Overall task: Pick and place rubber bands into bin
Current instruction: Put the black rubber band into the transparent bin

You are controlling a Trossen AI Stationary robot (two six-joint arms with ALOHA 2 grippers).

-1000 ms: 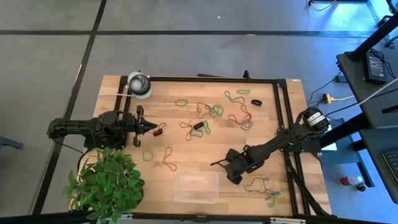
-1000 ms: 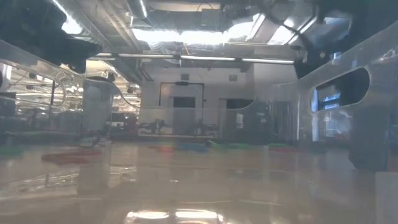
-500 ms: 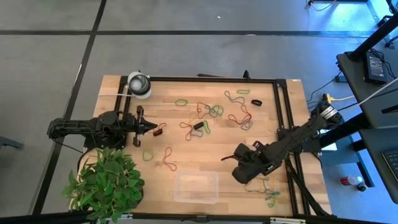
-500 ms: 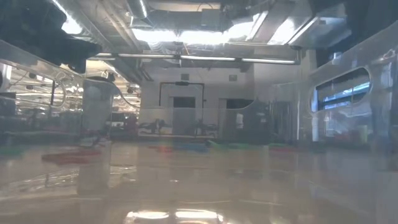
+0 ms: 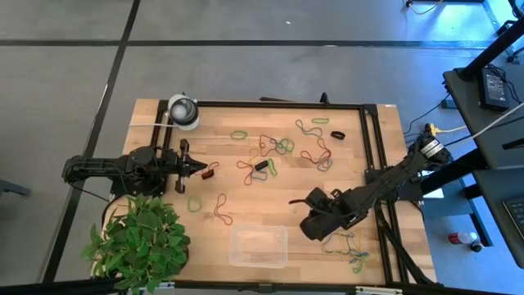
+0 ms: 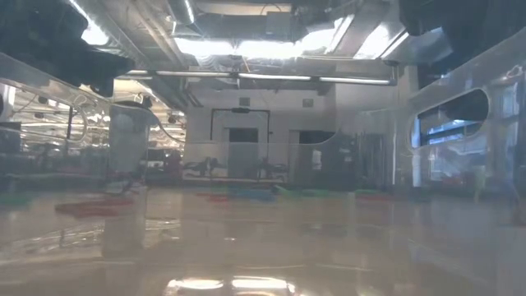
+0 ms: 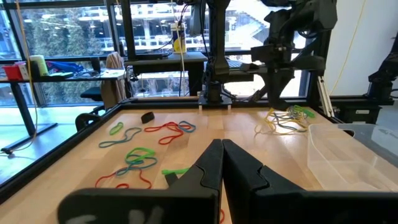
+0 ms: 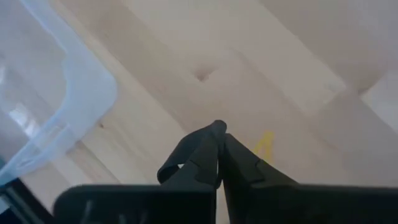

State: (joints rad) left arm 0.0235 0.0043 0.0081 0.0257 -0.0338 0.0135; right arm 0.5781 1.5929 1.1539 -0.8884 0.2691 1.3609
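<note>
Many rubber bands [image 5: 282,147] in red, green and blue lie loose across the far half of the wooden table, and a tangle of yellow, green and blue ones [image 5: 348,246] lies at the near right. The clear bin [image 5: 259,247] sits near the front edge. My right gripper [image 5: 304,215] hangs shut above the table between the bin and that tangle, pointing steeply down, with a yellow rubber band [image 8: 264,146] at its fingers. The bin's corner [image 8: 68,93] lies beside it. At the table's left side my left gripper [image 5: 206,170] waits shut and level, holding nothing. My right gripper comes from above, slanting down, its two fingers closed together. A short piece of the yellow rubber band [image 8: 265,149] shows beside one finger [image 8: 245,158], which hides the place of the pinch. The gripper is clear of the table.
A potted green plant [image 5: 139,242] stands at the near left corner. A round white-and-grey object [image 5: 183,111] sits at the far left corner. A black frame rail [image 5: 372,147] runs along the table's right side. Bare wood lies between the bin and the scattered bands.
My right gripper has risen from the table beside the near-right tangle, shifted a little toward the right edge, and rolled about its wrist. The bin and the scattered bands have stayed put.
</note>
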